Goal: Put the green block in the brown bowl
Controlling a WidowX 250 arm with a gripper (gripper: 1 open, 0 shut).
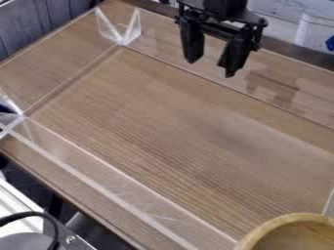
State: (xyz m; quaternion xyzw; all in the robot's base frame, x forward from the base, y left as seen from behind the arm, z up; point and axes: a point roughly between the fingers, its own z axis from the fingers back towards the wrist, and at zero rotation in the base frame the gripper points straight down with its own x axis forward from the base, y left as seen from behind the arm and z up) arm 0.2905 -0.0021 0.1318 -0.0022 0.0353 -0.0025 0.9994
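A: From where does the single camera look?
B: High, angled down across the wooden table (170, 127), fairly near.
A: And the edges?
B: Gripper (214, 57) at top, brown bowl (290, 234) cut off bottom right.

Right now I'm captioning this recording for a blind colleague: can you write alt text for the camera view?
A black robot pincer hangs open, pointing down over the far side of a bare wooden tabletop fenced by low clear walls. Only the rim of a brown bowl shows at the bottom right corner; no green block is visible.
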